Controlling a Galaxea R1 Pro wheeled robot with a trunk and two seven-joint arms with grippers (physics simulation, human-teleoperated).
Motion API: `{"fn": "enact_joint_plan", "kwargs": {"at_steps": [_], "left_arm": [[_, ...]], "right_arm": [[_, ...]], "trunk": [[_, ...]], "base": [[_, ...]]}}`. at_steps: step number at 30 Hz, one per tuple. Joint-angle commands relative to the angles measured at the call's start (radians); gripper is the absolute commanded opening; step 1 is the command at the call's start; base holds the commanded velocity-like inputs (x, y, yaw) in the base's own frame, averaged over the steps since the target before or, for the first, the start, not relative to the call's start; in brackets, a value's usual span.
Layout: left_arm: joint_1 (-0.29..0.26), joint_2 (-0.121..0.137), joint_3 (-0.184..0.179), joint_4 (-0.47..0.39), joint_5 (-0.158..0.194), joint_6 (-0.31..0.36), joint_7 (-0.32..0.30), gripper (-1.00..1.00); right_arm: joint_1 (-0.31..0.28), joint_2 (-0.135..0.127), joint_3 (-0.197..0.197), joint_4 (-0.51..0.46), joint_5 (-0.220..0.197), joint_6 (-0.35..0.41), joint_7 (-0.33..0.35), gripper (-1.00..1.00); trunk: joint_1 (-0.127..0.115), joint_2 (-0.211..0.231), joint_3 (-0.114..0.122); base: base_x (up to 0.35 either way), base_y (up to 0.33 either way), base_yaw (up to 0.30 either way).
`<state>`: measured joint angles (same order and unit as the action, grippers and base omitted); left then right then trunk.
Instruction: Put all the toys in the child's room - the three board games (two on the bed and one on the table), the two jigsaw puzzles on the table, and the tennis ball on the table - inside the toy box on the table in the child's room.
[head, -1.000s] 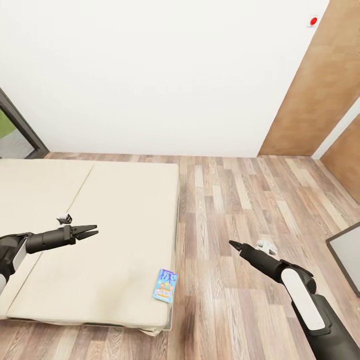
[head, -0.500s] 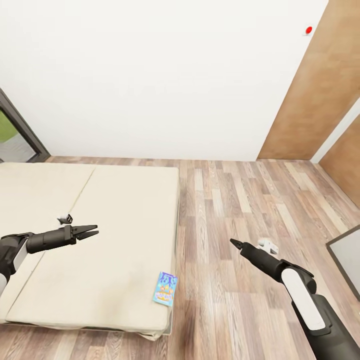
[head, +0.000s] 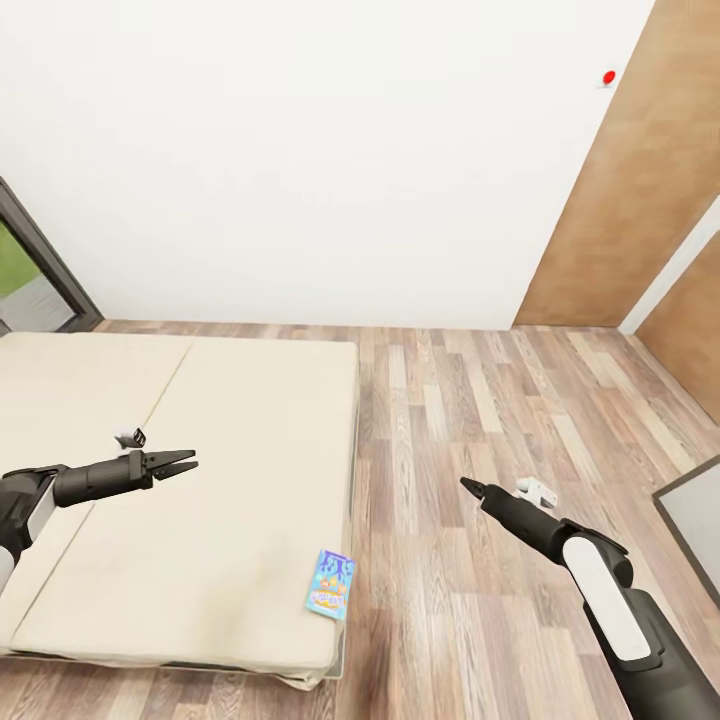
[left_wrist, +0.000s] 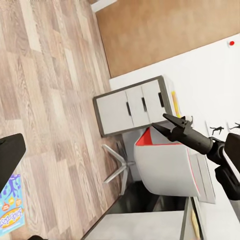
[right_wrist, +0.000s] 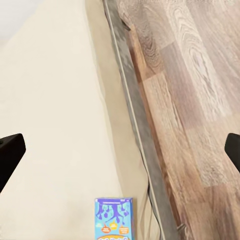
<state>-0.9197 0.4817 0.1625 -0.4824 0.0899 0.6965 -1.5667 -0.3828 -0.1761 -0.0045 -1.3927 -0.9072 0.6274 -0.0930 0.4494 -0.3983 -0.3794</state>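
My left gripper (head: 183, 463) hangs over the bed (head: 200, 480), its fingers spread wide apart and holding nothing. My right gripper (head: 467, 487) hovers over the wood floor (head: 470, 420). From the head it shows as a single dark tip, yet my right wrist camera shows a finger (right_wrist: 10, 152) at each edge of its picture, so I take the fingers to be spread wide with nothing between them.

I count one board game in sight: a small teal-blue box (head: 331, 584) lying flat on the cream mattress, at about four o'clock from my left gripper and eight o'clock from my right, close to the bed's near corner by the floor-side edge. My right wrist camera finds the same box (right_wrist: 113, 219) just beside the bed's dark frame (right_wrist: 135, 125).

My left wrist camera looks across to one red-and-white chair (left_wrist: 167, 170) and one pale drawer unit (left_wrist: 132, 106) with three fronts, against a white wall (left_wrist: 210, 80). At four o'clock in the head view, the grey corner of some flat object (head: 695, 525) shows at the picture's edge; I cannot tell what it is.
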Motion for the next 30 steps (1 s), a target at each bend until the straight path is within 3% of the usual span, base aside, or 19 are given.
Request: {"fn": "enact_joint_plan", "kwargs": {"at_steps": [1, 30], "left_arm": [[-0.001, 0.0, 0.0, 0.0, -0.001, 0.011, -0.004, 1.0], [-0.001, 0.0, 0.0, 0.0, -0.001, 0.009, -0.004, 1.0]], "right_arm": [[-0.001, 0.0, 0.0, -0.002, -0.011, 0.004, -0.01, 1.0], [-0.001, 0.004, 0.003, 0.018, -0.01, 0.003, -0.01, 1.0]], "trunk": [[0.001, -0.002, 0.0], [0.001, -0.002, 0.048]], "base": [[0.0, 0.0, 0.0], [0.0, 0.0, 0.0]]}}
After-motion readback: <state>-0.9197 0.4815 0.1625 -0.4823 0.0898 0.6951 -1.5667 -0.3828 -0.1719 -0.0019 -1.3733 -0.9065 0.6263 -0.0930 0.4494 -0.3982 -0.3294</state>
